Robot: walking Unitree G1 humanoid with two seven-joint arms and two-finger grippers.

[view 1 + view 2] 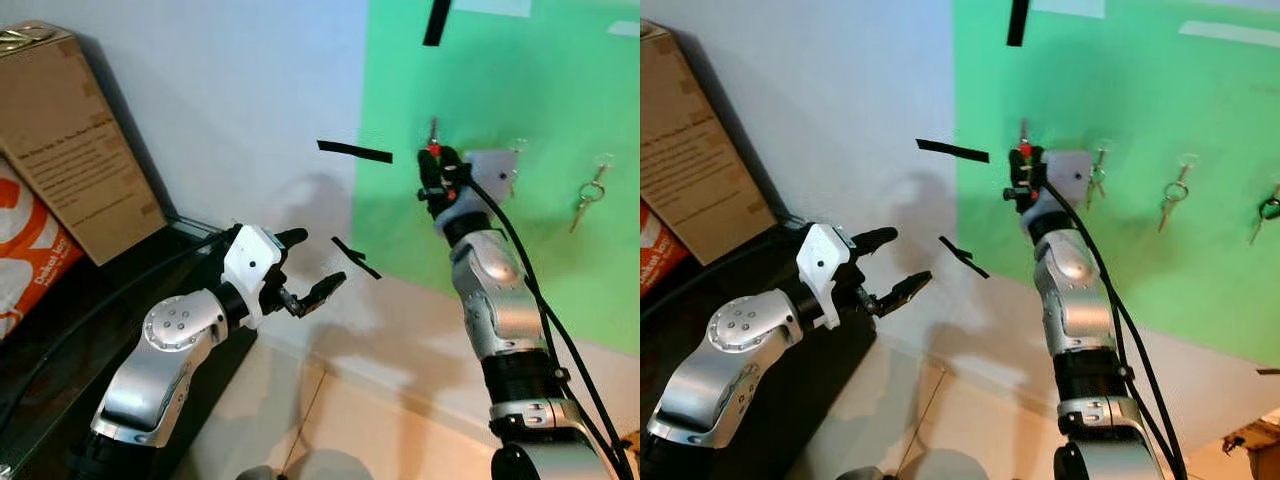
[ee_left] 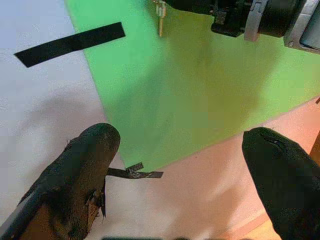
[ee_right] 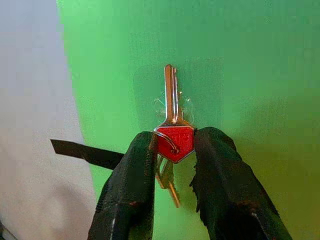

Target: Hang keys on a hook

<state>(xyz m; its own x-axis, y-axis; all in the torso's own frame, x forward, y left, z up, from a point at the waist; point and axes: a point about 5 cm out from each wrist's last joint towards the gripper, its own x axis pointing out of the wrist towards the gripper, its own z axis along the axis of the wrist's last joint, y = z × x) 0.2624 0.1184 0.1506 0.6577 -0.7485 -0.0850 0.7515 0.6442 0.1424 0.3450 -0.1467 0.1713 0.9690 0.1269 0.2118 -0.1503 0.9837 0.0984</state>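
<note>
My right gripper [image 1: 433, 158] is raised against the green board [image 1: 530, 90] and is shut on a key with a red head [image 3: 175, 141], its blade pointing up. A second key dangles from the ring behind the fingers [image 3: 130, 190]. A clear hook [image 3: 172, 105] sits on the board right behind the blade. My left gripper [image 1: 315, 265] hangs open in front of the white wall, holding nothing. Its fingertips [image 2: 95, 150] frame the board's lower corner.
Other keys hang on clear hooks further right on the board [image 1: 590, 195], [image 1: 1098, 175], [image 1: 1268, 208]. Black tape strips [image 1: 355, 152] mark the wall. A cardboard box [image 1: 70, 140] and an orange-white bag [image 1: 25, 250] stand on a dark shelf at left.
</note>
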